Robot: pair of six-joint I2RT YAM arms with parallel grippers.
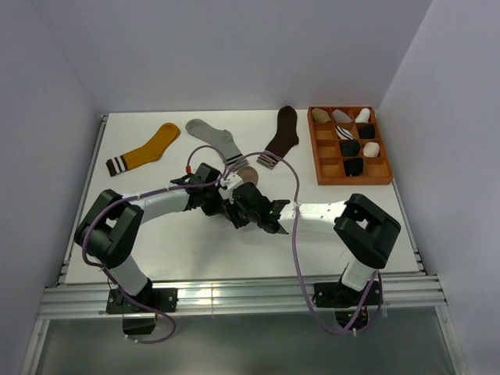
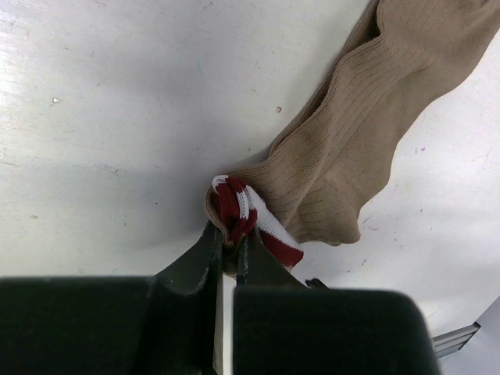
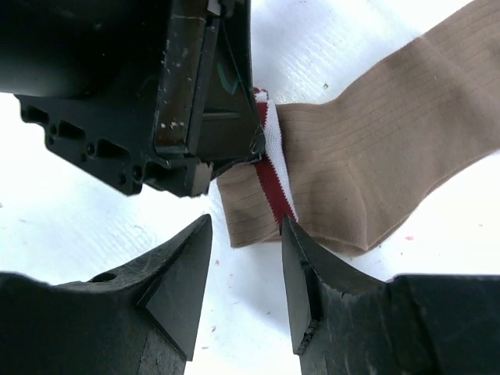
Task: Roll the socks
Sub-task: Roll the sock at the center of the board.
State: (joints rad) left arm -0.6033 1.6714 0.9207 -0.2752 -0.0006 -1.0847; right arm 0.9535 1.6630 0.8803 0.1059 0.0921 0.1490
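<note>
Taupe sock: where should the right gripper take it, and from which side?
Grip the striped cuff of the taupe sock, right beside where the left gripper pinches it. Come in from the cuff end with the jaws straddling the band. The fabric looks bunched and thick there, while the leg lies flat and offers little to pinch. The right gripper stands open at that end.

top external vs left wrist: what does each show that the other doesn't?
Only top external: mustard sock, grey sock and dark brown sock laid at the back, plus the wooden tray holding rolled socks. Only left wrist: the left hand shut on the maroon-and-white cuff. Both: the taupe sock on the white table.
</note>
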